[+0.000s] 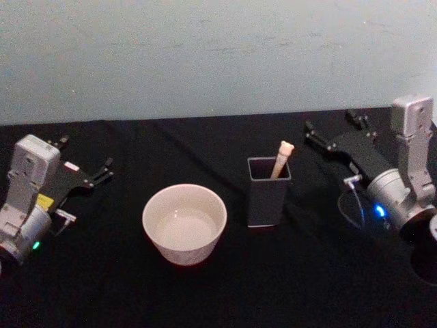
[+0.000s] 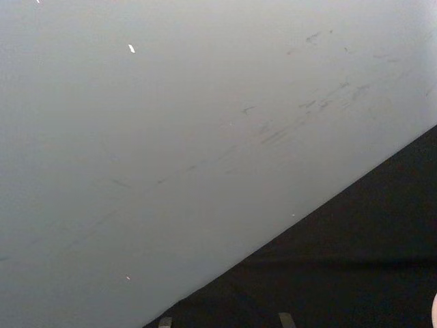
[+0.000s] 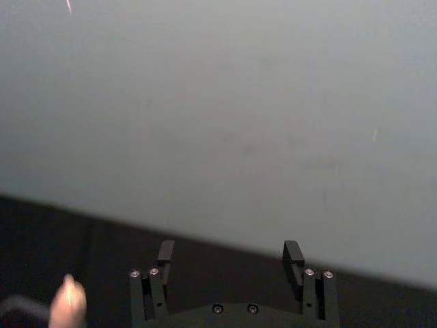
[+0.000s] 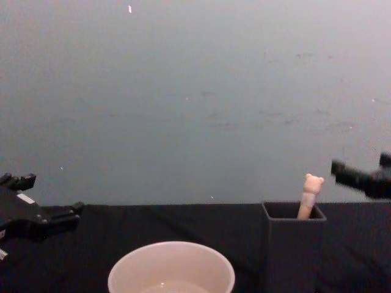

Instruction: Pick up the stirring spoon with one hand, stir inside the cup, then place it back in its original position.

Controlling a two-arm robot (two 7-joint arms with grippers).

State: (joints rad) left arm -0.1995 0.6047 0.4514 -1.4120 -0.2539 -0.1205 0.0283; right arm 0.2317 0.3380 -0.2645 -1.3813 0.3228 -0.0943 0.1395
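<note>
The stirring spoon (image 1: 281, 161) stands in the dark grey square holder (image 1: 268, 193), its cream-pink handle and bear head poking above the rim (image 4: 311, 190). Left of the holder sits the wide beige cup (image 1: 184, 223), also seen low in the chest view (image 4: 171, 270). My right gripper (image 1: 332, 124) hovers open to the right of the holder and a little behind it, apart from the spoon. From the right wrist its fingers (image 3: 166, 251) are spread, with the bear head (image 3: 68, 301) blurred beside them. My left gripper (image 1: 85, 156) rests open at the far left.
A black cloth (image 1: 218, 294) covers the table up to a pale grey-green wall (image 1: 218, 55) behind. A thin cable loop (image 1: 351, 205) hangs by the right wrist. Open cloth lies between the cup and the left arm.
</note>
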